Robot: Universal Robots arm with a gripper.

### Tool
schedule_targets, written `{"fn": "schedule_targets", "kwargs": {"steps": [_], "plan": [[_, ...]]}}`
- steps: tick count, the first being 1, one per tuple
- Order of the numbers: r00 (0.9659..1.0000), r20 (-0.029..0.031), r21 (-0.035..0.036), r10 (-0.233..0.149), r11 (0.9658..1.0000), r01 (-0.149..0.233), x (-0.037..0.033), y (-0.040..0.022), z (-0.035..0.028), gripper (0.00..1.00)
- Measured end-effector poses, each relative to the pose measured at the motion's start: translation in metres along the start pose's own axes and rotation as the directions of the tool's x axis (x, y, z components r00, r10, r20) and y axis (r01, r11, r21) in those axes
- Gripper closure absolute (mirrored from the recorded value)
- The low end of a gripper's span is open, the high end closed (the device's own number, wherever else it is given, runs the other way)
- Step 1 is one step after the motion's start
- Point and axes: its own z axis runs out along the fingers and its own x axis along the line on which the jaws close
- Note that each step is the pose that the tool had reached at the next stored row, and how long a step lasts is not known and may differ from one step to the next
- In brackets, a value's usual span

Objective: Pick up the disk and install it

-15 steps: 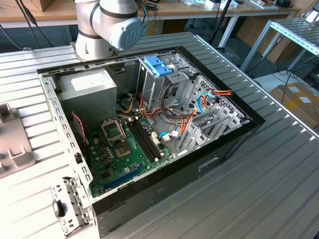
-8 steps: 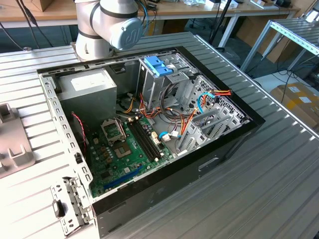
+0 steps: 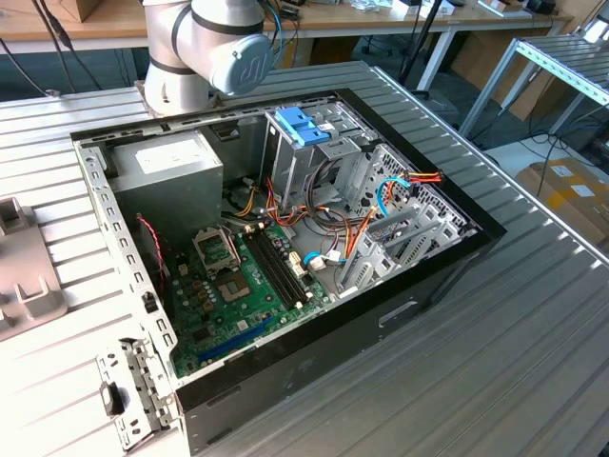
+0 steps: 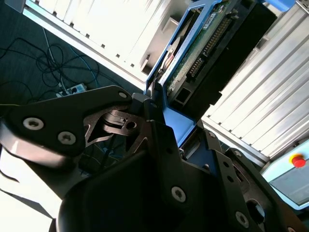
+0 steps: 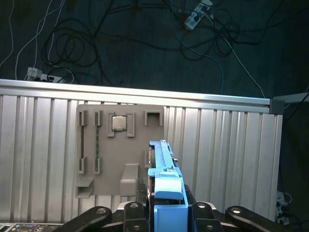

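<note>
The disk is a flat drive framed by bright blue rails, seen edge-on in the first wrist view, with its blue end tab between my black fingers. In the second wrist view its green circuit-board face and blue frame show, held up off the ribbed table. My gripper is shut on the disk's blue end; it is also seen at the gripper. The open computer case lies on the table in the exterior view, with a metal drive cage on its right side.
A grey parts fixture holding a square chip lies on the ribbed aluminium table under the disk. Inside the case are a grey power-supply box, the green motherboard, loose cables and a pale blue latch. The arm's base stands behind the case.
</note>
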Motion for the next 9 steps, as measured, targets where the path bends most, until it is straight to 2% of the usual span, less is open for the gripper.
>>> {"fn": "schedule_targets", "kwargs": {"steps": [9], "plan": [[1.0000, 0.0000, 0.0001, 0.000, 1.0000, 0.000, 0.0004, -0.0055, 0.0001, 0.63]]}}
